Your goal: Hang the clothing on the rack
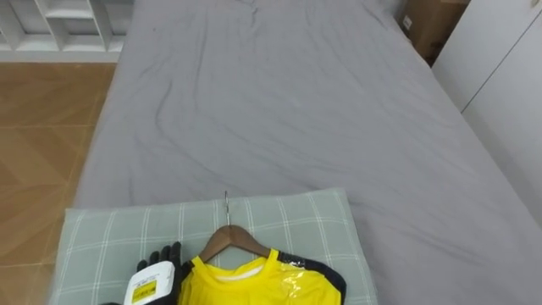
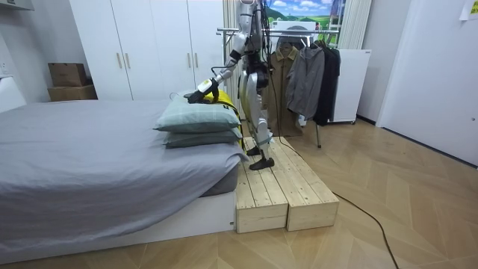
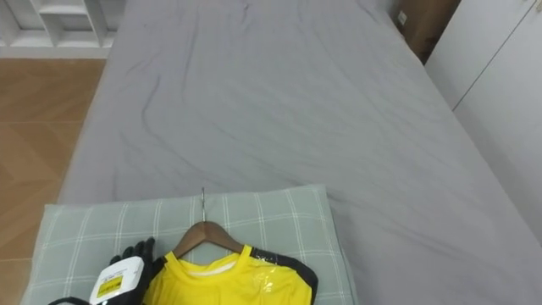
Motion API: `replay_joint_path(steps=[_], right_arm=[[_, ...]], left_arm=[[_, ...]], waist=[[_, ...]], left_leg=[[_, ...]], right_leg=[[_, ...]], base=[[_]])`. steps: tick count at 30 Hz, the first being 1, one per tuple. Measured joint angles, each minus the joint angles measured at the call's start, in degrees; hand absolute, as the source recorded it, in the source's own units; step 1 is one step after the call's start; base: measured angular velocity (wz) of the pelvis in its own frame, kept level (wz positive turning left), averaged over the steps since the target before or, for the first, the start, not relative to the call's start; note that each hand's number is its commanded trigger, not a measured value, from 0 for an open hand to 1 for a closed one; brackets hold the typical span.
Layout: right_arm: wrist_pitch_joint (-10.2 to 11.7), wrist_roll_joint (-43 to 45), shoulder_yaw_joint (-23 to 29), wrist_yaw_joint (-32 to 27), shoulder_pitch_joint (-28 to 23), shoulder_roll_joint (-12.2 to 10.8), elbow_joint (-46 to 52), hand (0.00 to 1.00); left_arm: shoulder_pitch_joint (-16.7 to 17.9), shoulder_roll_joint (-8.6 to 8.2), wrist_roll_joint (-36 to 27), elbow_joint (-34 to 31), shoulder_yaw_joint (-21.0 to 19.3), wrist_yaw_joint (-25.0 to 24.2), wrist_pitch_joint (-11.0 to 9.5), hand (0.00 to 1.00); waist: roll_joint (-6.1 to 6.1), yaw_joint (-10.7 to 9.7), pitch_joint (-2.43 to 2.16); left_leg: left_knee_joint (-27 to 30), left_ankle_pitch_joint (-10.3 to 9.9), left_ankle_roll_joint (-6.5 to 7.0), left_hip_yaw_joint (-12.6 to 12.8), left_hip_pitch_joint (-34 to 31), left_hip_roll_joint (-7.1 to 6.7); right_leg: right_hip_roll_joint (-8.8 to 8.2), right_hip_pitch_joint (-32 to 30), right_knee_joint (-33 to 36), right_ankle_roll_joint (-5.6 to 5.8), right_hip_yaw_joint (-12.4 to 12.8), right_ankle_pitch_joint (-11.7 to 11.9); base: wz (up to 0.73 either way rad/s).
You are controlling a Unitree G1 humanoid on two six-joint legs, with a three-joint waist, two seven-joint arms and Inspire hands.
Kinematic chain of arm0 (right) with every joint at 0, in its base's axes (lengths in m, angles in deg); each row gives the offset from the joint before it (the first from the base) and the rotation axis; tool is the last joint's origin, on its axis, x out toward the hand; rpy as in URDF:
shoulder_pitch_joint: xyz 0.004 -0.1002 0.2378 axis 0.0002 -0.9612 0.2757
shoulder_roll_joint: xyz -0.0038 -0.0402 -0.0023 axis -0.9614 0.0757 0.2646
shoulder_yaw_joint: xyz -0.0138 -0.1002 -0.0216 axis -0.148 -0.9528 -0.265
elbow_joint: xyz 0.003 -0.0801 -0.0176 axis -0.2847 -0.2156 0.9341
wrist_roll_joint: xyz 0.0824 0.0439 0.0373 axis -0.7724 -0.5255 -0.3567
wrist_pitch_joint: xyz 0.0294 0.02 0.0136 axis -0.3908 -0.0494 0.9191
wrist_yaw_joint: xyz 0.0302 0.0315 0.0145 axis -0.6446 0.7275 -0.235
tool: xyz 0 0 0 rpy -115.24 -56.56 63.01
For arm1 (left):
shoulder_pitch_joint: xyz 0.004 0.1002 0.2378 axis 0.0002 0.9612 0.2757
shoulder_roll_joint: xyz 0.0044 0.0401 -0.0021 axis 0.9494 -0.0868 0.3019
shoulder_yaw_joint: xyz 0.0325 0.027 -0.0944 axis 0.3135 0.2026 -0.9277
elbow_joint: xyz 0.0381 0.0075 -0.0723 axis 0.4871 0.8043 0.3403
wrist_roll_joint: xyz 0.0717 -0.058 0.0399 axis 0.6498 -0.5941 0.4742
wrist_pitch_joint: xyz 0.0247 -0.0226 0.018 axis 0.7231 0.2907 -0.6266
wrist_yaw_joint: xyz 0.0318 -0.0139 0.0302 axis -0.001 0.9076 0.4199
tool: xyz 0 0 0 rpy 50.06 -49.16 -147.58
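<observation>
The bed (image 1: 279, 102) is presenting a smooth grey sheet, matte, creasing in shallow diagonal folds. At its head end a soft rectangular pillow (image 1: 118, 229) is lying, covered in pale green cloth with a white check; in the room view it is sitting on top of a second, darker pillow (image 2: 196, 139).

The yellow shirt (image 1: 254, 288) is lying flat on the top pillow, towards its near edge and right of its middle. The cloth is showing a slight sheen, a ribbed round collar, and dark trim (image 1: 318, 275) along the right shoulder. It is hanging on a wooden hanger (image 1: 229, 237) of curved shoulder shape, whose thin straight metal hook (image 1: 225, 207) is pointing towards the pillow's far edge.

The left hand (image 1: 161, 258), black and hard-shelled, is moving back-up over the pillow near its near edge. It is just beside the shirt's left shoulder, at the left end of the hanger. It is open, not gripping the cloth; whether it is touching the shirt cannot be told.

In the room view the robot is standing on a pale slatted wooden platform (image 2: 284, 187) at the head end of the bed, leaning forward with its left arm reaching over the pillows. A metal clothes rack (image 2: 299, 31) with dark garments (image 2: 306, 75) is standing behind it.
</observation>
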Motion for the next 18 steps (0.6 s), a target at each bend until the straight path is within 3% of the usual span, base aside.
replay_joint_path(steps=[8,18], right_arm=[[0.0,-2.0,-0.9,0.6,0.0,-0.1,-0.2,0.00],[0.0,-4.4,-2.0,1.9,1.3,-0.1,-1.0,0.00]], left_arm=[[-0.3,-0.47,-0.1,2.4,0.4,-0.2,0.0,0.00],[-4.4,-0.78,-2.5,6.1,1.2,-0.7,1.2,0.00]], waist=[[-0.68,-0.2,0.02],[-1.13,-1.0,0.05]], left_leg=[[0.2,0.3,0.05,0.1,-0.7,-0.01],[0.1,1.3,0.29,1.2,-2.5,0.07]], right_leg=[[-0.13,-0.2,0.1,-0.10,-0.6,0.2],[-0.37,-2.1,0.0,0.00,-1.2,1.1]], base=[[0.02],[0.03]])
